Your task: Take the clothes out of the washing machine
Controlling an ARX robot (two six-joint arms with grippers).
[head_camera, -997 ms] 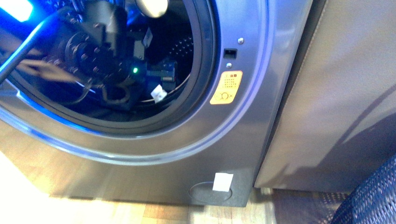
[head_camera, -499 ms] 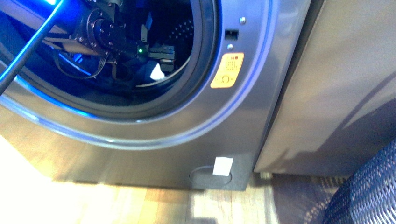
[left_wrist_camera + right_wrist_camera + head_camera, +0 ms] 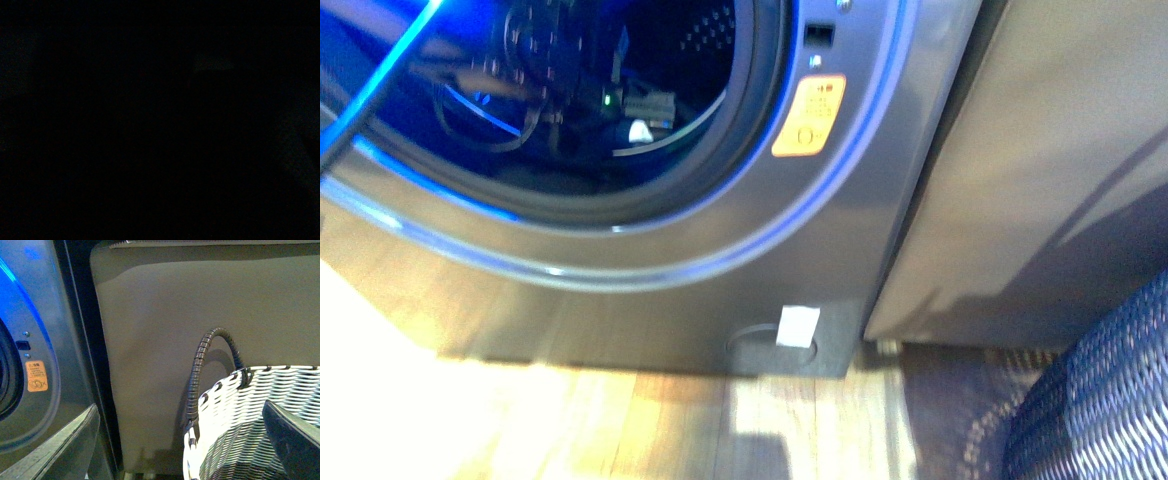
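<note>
Fills the left and centre of the front view with the washing machine [image 3: 650, 300], grey and boxy, standing on a wooden floor [image 3: 570, 430] just beside a beige sofa side [image 3: 1020, 180]. Door opening at upper left, ringed by blue glare, with the perforated drum [image 3: 712, 28] visible behind it. Left arm [image 3: 545, 70] extended through the opening into the drum, heavily blurred; left gripper [image 3: 652, 103] dim at its far end, released or clenched not determinable. Small white tag [image 3: 638, 130] just below that gripper. Clothes not distinguishable inside the drum owing to blur and glare. Orange sticker [image 3: 808, 116] on the front panel right of the opening; white label [image 3: 797, 327] over a round cover near the lower corner. Woven basket [image 3: 1100, 400] at lower right on the floor, near the sofa side. Left wrist view dark. Right wrist view: right gripper [image 3: 179, 410] released, fingers [image 3: 60, 445] spread wide with nothing between, held outside the machine, close to the basket and facing the sofa side.
</note>
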